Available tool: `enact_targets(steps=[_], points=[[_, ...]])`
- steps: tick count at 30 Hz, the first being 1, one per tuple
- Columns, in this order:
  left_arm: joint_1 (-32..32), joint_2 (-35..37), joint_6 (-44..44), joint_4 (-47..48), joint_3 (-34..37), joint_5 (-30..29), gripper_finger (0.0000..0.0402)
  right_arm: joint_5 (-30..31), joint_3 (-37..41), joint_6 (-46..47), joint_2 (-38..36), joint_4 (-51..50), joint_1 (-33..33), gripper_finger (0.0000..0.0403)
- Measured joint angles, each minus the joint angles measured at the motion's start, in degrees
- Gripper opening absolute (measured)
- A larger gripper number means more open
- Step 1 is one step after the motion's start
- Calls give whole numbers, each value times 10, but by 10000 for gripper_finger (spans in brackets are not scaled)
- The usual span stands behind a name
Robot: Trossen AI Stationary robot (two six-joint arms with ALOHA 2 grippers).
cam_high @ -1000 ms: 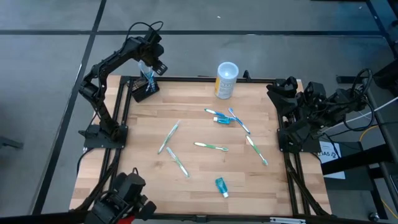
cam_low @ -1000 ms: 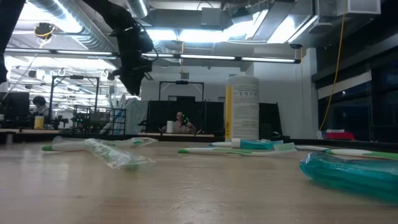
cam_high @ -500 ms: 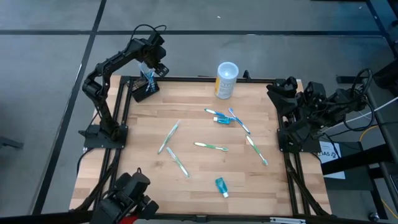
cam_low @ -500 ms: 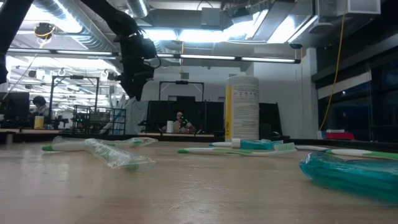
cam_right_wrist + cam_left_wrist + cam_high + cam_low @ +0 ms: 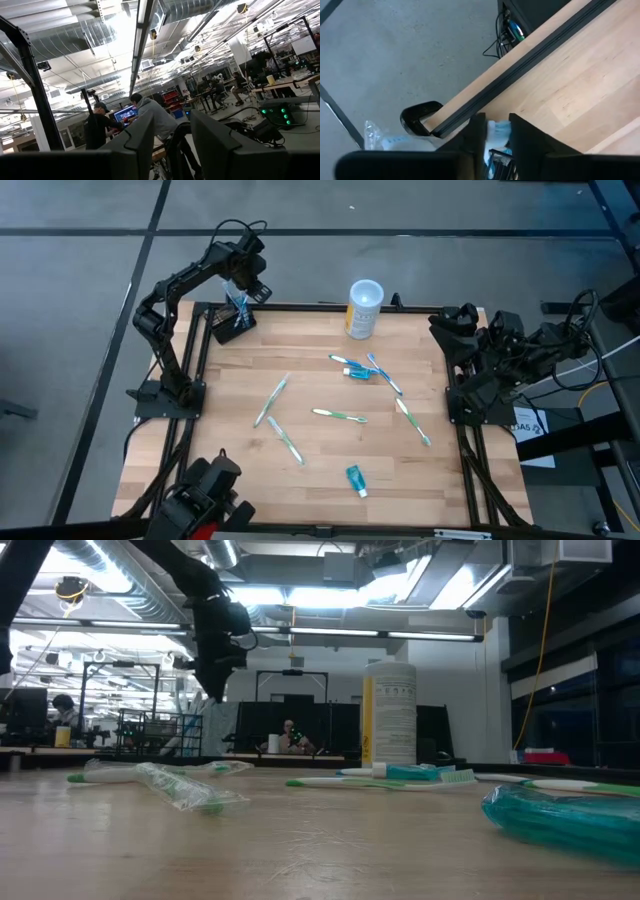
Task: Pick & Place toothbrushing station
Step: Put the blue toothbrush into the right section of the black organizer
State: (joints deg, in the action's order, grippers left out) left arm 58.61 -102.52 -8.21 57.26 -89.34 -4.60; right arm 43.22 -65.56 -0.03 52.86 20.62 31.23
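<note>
Black and slotted, the toothbrushing station sits at the far left corner of the wooden table, directly beneath the left gripper, which hangs just above it over the table's edge. A blue toothbrush stands upright in the block, its top reaching up to the fingers. In the left wrist view the gripper has its two dark fingers a little apart, with something pale blue showing in the narrow gap; whether they touch it cannot be told. In the low view this arm hangs high above the tabletop. The right gripper waits folded back at the table's right edge, well away from the station, its fingers spread.
</note>
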Motion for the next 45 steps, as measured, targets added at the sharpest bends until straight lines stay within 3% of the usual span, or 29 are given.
enact_targets(steps=[7,17,29,42,45], points=[[0,0,2,0,0,0,17,-2,0,0,0,0,0,130],[0,10,11,10,-3,1,16,-2,0,2,0,0,0,130],[2,95,33,-10,-52,-2,16,-2,0,-3,0,-5,0,130],[2,127,81,-7,-45,-25,16,-2,0,-5,0,-11,0,130],[-4,144,99,-49,-3,-48,16,-2,0,-4,0,-16,3,130]])
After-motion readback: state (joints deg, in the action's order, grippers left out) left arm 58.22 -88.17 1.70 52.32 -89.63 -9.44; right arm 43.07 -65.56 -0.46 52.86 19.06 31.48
